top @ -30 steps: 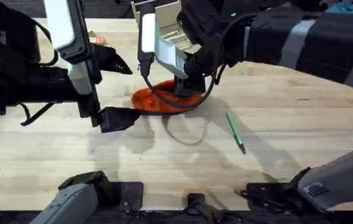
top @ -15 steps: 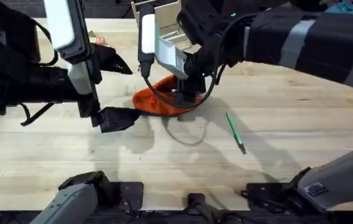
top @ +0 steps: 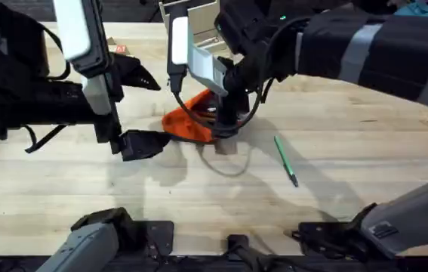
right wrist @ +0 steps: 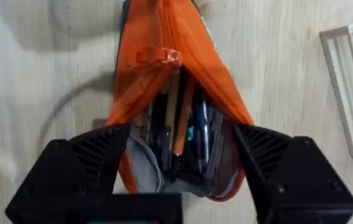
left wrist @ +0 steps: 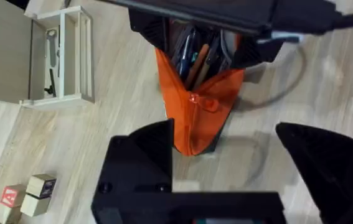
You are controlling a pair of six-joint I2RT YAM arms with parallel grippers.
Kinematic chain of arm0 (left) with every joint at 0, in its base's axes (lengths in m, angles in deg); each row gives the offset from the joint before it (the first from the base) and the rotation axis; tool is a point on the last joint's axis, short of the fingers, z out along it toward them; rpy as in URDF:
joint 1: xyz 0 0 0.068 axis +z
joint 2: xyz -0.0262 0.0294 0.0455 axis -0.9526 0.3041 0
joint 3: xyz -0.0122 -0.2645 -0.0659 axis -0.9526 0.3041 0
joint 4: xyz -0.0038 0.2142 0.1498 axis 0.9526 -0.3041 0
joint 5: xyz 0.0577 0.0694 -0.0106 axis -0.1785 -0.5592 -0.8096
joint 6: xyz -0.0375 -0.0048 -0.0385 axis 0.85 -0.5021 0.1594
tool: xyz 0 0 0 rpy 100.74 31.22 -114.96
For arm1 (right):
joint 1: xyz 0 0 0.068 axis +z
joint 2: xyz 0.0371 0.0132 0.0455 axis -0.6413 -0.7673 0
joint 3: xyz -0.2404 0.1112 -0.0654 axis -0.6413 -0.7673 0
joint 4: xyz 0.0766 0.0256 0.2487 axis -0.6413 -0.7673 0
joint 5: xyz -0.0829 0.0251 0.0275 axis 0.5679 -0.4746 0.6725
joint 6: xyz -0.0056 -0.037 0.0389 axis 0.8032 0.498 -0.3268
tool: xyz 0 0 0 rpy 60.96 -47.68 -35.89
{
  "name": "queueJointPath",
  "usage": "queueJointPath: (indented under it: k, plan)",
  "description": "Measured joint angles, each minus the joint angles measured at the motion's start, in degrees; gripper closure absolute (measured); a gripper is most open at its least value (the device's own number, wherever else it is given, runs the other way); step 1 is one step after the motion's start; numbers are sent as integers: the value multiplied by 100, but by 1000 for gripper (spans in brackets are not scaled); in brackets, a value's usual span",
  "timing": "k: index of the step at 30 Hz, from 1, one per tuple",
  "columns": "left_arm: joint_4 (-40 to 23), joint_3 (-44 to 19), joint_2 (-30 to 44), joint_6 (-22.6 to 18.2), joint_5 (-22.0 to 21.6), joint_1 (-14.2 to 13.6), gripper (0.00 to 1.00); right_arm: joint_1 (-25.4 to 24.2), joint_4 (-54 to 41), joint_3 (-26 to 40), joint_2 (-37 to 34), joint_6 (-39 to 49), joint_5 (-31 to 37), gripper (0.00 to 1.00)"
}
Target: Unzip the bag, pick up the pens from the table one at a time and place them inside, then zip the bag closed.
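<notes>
The orange bag point(top: 187, 123) lies behind the table's point(top: 349, 128) middle, its zipper open and several pens inside point(right wrist: 179, 134). The orange pull tab point(right wrist: 154, 56) sits partway along the zip. My right gripper point(top: 225, 125) hangs over the bag's open right end, open, with one finger on each side of the mouth point(right wrist: 179, 180). Just off the bag's closed left end point(left wrist: 192, 140) is my left gripper point(top: 142, 143), also open and holding nothing. A thin green pen point(top: 285, 160) lies on the wood to the right of the bag.
A light wooden organiser box point(top: 191, 15) stands at the back behind the bag, also seen in the left wrist view point(left wrist: 58, 56). Small wooden blocks point(left wrist: 27, 193) sit at the far left. A dark cable loop point(top: 232, 162) hangs in front of the bag.
My right gripper has opened over the bag, and the bag's mouth now shows wider, with the pens in view. The left arm and the green pen have not moved.
</notes>
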Motion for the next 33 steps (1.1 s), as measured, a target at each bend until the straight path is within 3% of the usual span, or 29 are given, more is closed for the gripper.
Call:
queueJointPath:
  k: [9,33]
  plan:
    - [0,0,2,0,-1,0,8,0,-22,0,163,-181,79,4]
    - [2,0,0,0,-2,0,8,-109,-1738,55,2750,-1595,135,3]
